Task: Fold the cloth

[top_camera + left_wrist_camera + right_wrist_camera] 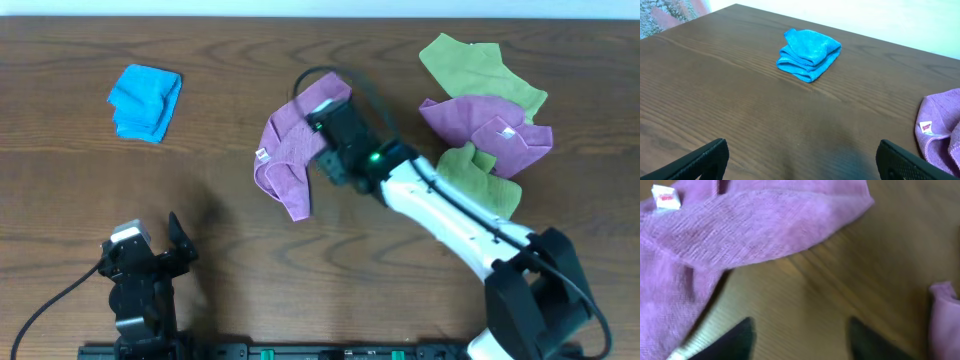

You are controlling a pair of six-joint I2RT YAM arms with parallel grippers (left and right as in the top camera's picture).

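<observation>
**Lilac microfibre: the cloth lies bunched at mid-table under the right gripper**

Seen from overhead, the cloth sits crumpled near the middle of the table, one flap reaching toward the far side and another drooping toward the near side. Its white tag shows at the left edge. The right gripper hangs over the cloth's right part, and its black body hides that portion. In the right wrist view its two dark fingers stand apart with only bare wood between them. The purple fabric lies beyond them and to the left, and nothing is pinched. A small bit of purple also shows at that view's right edge.

The left gripper rests at the near left, well apart from the cloth, with its jaws spread wide and nothing between them. Beyond it, at the far left, lies a blue folded cloth.

At the far right is a heap: a second lilac cloth lies between two green cloths, one on its far side and one on its near side, all touching.
</observation>
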